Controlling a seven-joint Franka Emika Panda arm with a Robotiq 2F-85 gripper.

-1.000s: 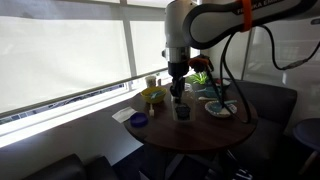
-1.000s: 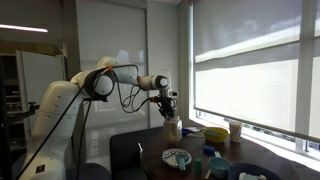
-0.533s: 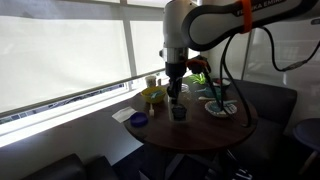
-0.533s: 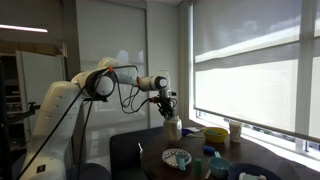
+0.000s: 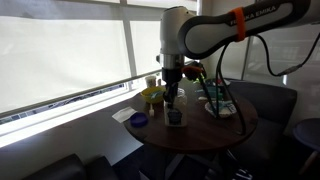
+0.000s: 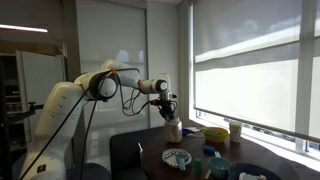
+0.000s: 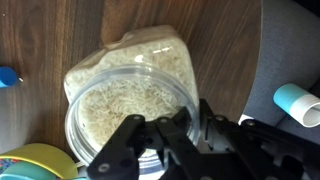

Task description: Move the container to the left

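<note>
The container (image 7: 125,90) is a clear jar of pale grains standing on the round dark wooden table (image 7: 215,40). In the wrist view my gripper (image 7: 190,118) is shut on the container's rim wall, one finger inside and one outside. In both exterior views the gripper (image 5: 172,98) (image 6: 168,112) reaches down onto the container (image 5: 175,116) (image 6: 172,129), which sits near the table's edge.
A yellow bowl (image 5: 153,96) (image 6: 215,134) (image 7: 35,163) is close beside the container. A small purple dish (image 5: 139,120), a patterned plate (image 5: 221,107) (image 6: 177,157), a cup (image 6: 235,130) and a pale blue cylinder (image 7: 297,100) are also nearby. A chair stands behind the table.
The arm and the held container have shifted a little to the left in an exterior view, toward the yellow bowl and purple dish.
</note>
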